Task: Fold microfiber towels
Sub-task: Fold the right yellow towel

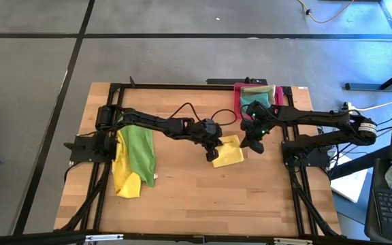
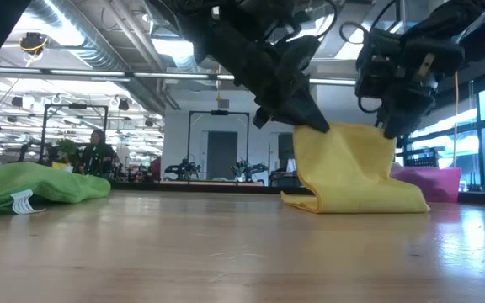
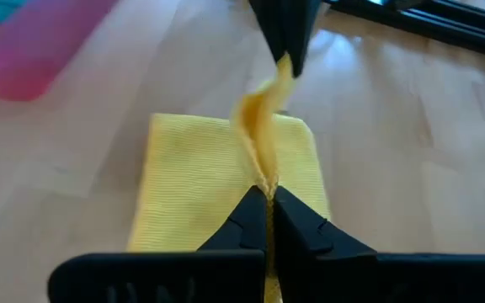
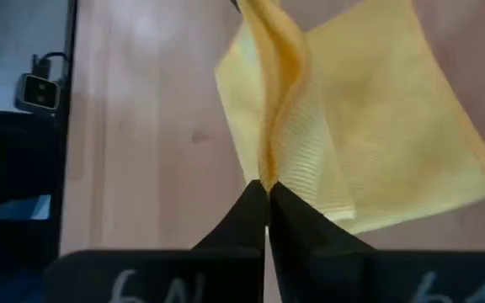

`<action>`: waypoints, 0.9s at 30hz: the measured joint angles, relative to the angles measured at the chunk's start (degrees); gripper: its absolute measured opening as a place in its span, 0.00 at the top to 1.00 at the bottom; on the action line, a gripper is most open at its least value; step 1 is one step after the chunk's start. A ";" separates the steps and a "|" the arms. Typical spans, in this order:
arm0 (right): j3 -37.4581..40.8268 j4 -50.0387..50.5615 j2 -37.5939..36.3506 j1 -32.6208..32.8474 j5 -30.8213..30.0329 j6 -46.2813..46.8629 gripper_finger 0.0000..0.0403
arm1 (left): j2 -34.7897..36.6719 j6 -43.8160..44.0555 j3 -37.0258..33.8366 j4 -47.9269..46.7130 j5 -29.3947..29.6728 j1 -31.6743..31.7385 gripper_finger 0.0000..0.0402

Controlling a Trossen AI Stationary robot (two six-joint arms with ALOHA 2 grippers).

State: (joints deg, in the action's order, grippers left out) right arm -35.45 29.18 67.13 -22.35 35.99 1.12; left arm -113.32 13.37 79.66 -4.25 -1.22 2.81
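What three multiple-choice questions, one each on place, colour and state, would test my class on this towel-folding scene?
1. Where is the pink tray?
A. far right corner of the table
B. near left corner
C. centre

2. What colour is the towel held by both claws?
A. teal
B. yellow
C. white

3. How are the left claw and right claw?
A. both open
B. one open
C. both shut on the towel

Key: 1 A, the overhead view shows it there; 2 B, yellow in every view; 3 C, each wrist view shows fingertips pinching cloth.

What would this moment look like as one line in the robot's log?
step: folding yellow towel | left gripper: shut on towel edge | right gripper: shut on same edge | towel: edge lifted, rest on table
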 joint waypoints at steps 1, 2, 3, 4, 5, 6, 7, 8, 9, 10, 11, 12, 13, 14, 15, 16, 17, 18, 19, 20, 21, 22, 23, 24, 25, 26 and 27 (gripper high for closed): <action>-0.45 0.49 -0.30 0.41 -0.02 0.62 0.98 | 0.00 0.01 0.01 0.02 -0.02 -0.41 1.00; -0.98 1.53 -0.61 0.73 -0.06 1.56 0.98 | 0.00 0.04 0.00 0.00 -0.22 -0.74 1.00; -1.54 2.69 -0.88 1.00 -0.24 2.08 0.98 | 0.00 0.03 0.02 0.04 -0.50 -1.08 1.00; -2.07 3.74 -1.03 1.31 -0.83 2.69 0.97 | 0.00 0.02 0.00 0.02 -0.83 -1.43 1.00; -2.51 4.72 -1.11 1.59 -1.82 2.92 0.96 | 0.00 0.02 0.01 0.03 -0.90 -1.75 1.00; -2.86 5.82 -1.15 1.70 -3.19 2.98 0.95 | 0.00 -0.16 0.01 0.06 -0.87 -1.97 1.00; -2.92 6.17 -1.19 1.94 -4.46 3.00 0.95 | -0.26 -0.62 0.01 0.24 -0.87 -2.14 1.00; -2.92 6.24 -1.19 2.08 -5.92 3.10 0.94 | -0.81 -1.40 0.12 0.78 -0.87 -2.17 1.00; -2.92 6.24 -1.18 2.12 -7.78 3.20 0.94 | -1.26 -1.76 0.11 0.65 -0.82 -2.14 1.00; -2.92 5.95 -1.14 2.13 -9.96 3.22 0.94 | -1.84 -1.96 0.00 0.25 -0.69 -1.91 1.00; -2.94 5.46 -0.93 2.10 -12.22 3.13 0.95 | -2.54 -2.19 0.00 0.61 -0.62 -1.56 1.00; -2.78 4.80 -0.74 2.07 -14.10 2.78 0.95 | -3.02 -2.30 0.02 0.52 -0.45 -1.14 1.00; -2.58 4.36 -0.51 1.94 -15.05 1.95 0.96 | -3.75 -2.40 0.02 0.53 -0.41 -0.70 1.00; -2.35 3.87 -0.07 1.73 -15.83 1.41 0.97 | -4.46 -2.43 0.06 0.62 -0.39 -0.23 1.00; -2.04 3.15 0.44 1.43 -16.60 1.07 0.97 | -5.23 -2.40 0.07 0.52 -0.39 0.25 1.00; -1.64 2.55 1.09 1.09 -16.95 0.77 0.97 | -5.94 -2.40 0.07 0.61 -0.40 0.66 1.00; -1.20 1.81 1.77 0.89 -17.08 0.54 0.97 | -6.51 -2.34 0.07 0.72 -0.43 1.05 1.00; -0.70 1.24 2.56 0.72 -17.14 0.50 0.97 | -6.85 -1.98 0.07 0.71 -0.45 1.47 1.00; -0.22 0.83 3.43 0.71 -17.14 0.51 0.96 | -7.12 -1.92 0.07 0.70 -0.55 1.95 1.00; 0.10 0.32 4.42 0.71 -17.14 0.51 0.95 | -7.37 -1.90 0.07 0.70 -0.83 2.41 1.00; 0.19 0.26 5.41 0.71 -17.31 0.48 0.94 | -7.50 -1.88 0.07 0.56 -0.96 2.82 1.00; 0.21 0.33 6.41 0.70 -17.77 0.22 0.93 | -7.50 -1.88 0.00 -0.16 -1.07 3.21 1.00; 0.27 0.46 7.40 0.66 -17.97 0.12 0.92 | -7.52 -1.84 -0.10 -0.56 -1.07 3.54 1.00; 0.33 0.27 8.35 0.66 -18.22 0.07 0.92 | -7.59 -1.79 -0.11 -0.43 -1.08 3.86 1.00; 0.36 -0.28 9.17 0.66 -18.87 0.05 0.92 | -7.61 -1.79 -0.09 -0.30 -1.08 4.17 1.00; 0.36 -1.08 9.81 0.66 -19.42 0.10 0.92 | -7.61 -1.77 -0.09 -0.19 -1.11 4.41 1.00; 0.36 -1.87 10.38 0.66 -20.00 0.11 0.92 | -7.61 -1.77 -0.09 -0.11 -1.34 4.65 1.00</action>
State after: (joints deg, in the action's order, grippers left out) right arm -35.09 27.31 77.51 -21.69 15.98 1.23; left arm -120.92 11.60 79.57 -4.36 -2.56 7.46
